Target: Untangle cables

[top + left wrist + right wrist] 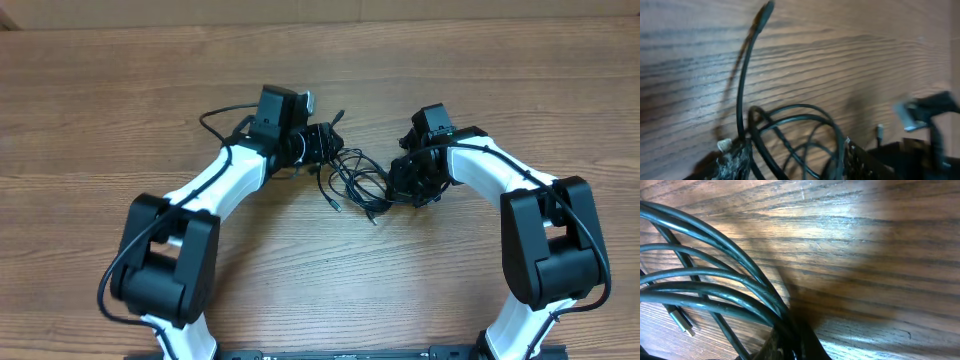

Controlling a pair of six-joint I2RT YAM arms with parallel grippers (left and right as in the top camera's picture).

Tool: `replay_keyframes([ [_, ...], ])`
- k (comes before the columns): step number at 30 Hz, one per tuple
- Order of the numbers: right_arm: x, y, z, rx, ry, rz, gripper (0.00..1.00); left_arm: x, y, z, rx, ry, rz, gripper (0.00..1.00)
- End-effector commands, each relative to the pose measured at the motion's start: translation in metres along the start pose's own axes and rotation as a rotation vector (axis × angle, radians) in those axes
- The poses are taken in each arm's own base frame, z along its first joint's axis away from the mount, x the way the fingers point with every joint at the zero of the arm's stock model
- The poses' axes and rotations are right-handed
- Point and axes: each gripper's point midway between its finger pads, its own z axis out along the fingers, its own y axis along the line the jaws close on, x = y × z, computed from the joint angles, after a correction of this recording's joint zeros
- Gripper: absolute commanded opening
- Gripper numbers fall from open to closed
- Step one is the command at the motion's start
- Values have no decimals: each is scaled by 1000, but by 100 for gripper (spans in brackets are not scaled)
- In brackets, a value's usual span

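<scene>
Cables (pixel 357 182) lie knotted mid-counter (pixel 450 60), between both arms. My left claw (pixel 330 146), at their 10 o'clock, has its fingers apart with loops running between them. My right claw (pixel 400 182), at their 3 o'clock, is clamped tight on several strands.

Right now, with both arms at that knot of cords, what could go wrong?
The right tool is shut on several loops of the cables at once, so pulling may tighten the knot instead of freeing it. Loops also lie between the open fingers of the left tool and could snag when it moves.
</scene>
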Motion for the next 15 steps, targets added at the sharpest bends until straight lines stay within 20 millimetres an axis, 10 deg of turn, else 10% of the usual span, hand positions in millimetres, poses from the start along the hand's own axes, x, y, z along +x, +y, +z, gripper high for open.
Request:
replay_keyframes([
  [1,11,-20,18,66,44,9,4,10,12,12,-16,39,-36,59],
  [15,11,-20,18,66,44,9,5,1,34,12,-129,-15,-32,59],
])
